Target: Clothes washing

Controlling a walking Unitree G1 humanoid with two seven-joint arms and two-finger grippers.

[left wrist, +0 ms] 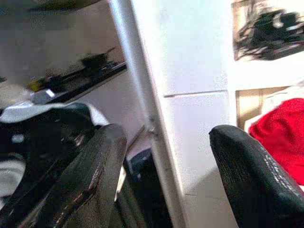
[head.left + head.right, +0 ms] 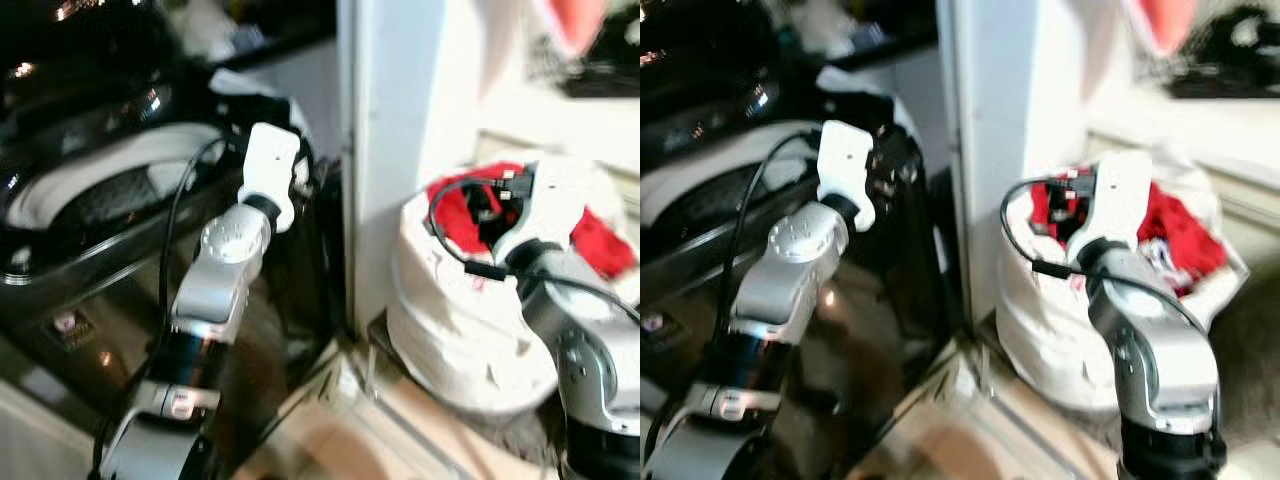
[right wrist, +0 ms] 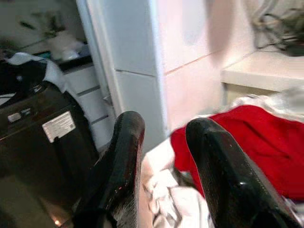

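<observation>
Right gripper (image 3: 164,156) empty, narrowly parted over red garment (image 3: 266,142); left gripper (image 1: 164,161) wide.

Both arms: silver metal segments, rounded elbow joints, black collars between links. Left arm (image 2: 215,270) ends in a white wrist housing; a black cable loops behind it. Right arm (image 2: 1150,340) matches, black cable looping beside its white housing. Fingers (image 1: 90,180) are glossy black, faintly textured.

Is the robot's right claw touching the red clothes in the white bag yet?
Apart. In the right wrist view the right gripper has open jaws with nothing between them, and the red clothes in the white laundry bag lie beyond the fingertips.
</observation>
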